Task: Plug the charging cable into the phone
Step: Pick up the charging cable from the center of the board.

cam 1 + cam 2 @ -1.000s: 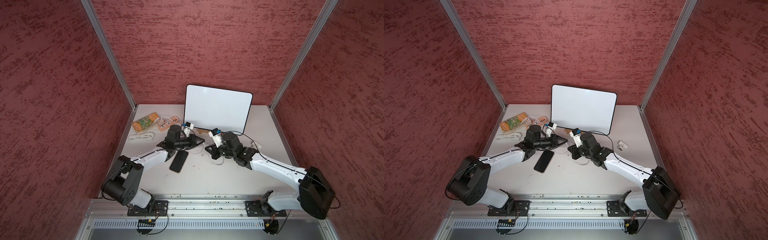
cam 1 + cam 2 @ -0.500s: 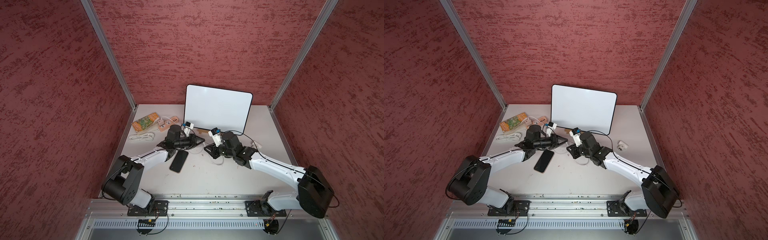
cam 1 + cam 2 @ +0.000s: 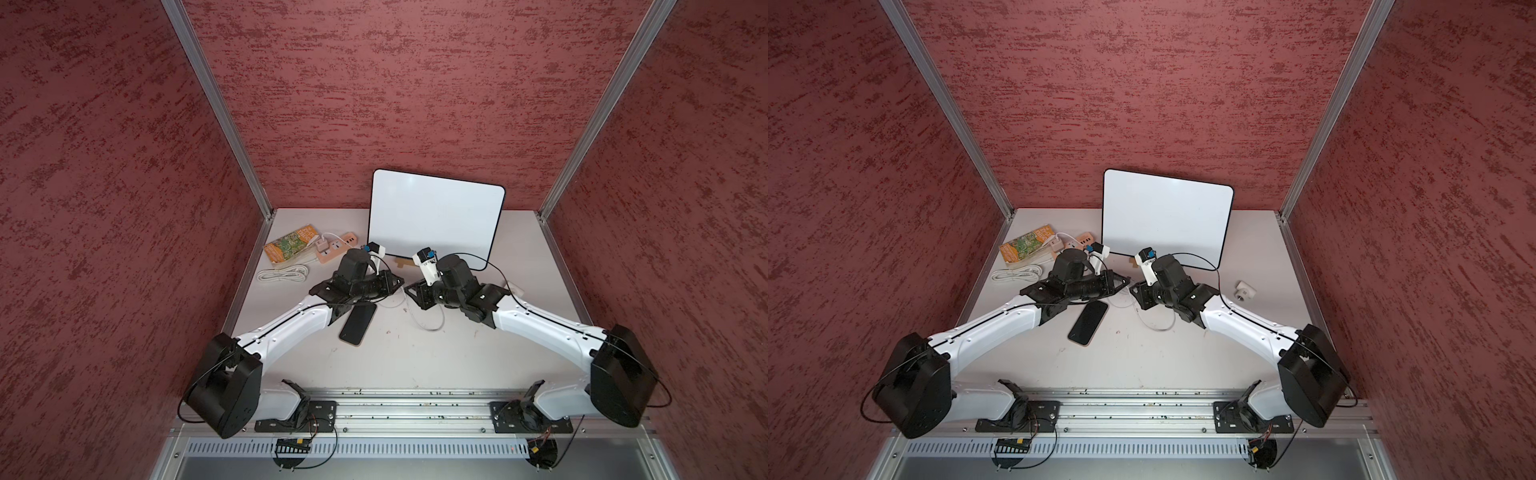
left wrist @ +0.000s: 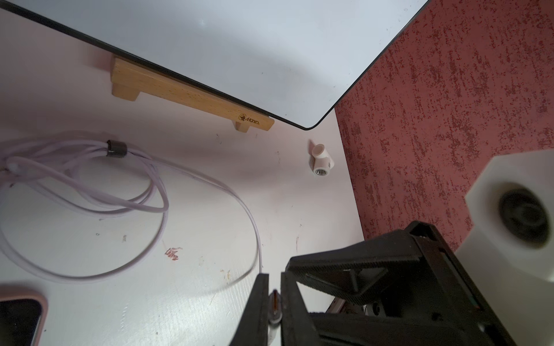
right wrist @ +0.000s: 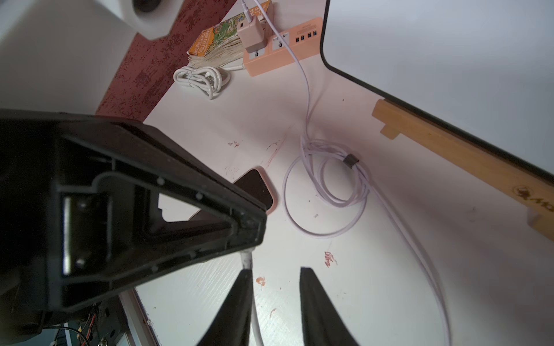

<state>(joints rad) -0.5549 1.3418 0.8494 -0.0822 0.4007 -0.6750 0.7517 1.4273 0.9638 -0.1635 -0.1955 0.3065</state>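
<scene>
White cord ran through most of the scene. The charging cable [image 5: 326,191] left its charger block [image 5: 251,36], which sat in a peach power strip [image 5: 281,51]. It dropped into a loose coil on the table [image 3: 415,365] and then ran on toward both arms.

Its silvery connector was clamped between the closed fingers of the left gripper [image 4: 274,287]. In the left wrist view only the end of the tip showed in the slit, with the rest buried between the pads. The right gripper [image 5: 274,278] stood just beside it with its jaws parted and gripping nothing. The cable ran close along one finger, and I could not tell whether it touched.

In both top views the two grippers were small and dark, and the connector could not be made out.

The phone [image 3: 358,326] lay flat on the table, screen up, apart from the connector. Its far end was hidden under the left arm. The left wrist view caught only a corner of it at the frame edge, and the right wrist view hid most of it behind the left gripper. Its port did not show anywhere.

A white board [image 3: 436,216] leaned at the back on a wooden stand [image 4: 192,96], cut off in both wrist views. A small adapter [image 3: 1245,289] lay near the right arm.
</scene>
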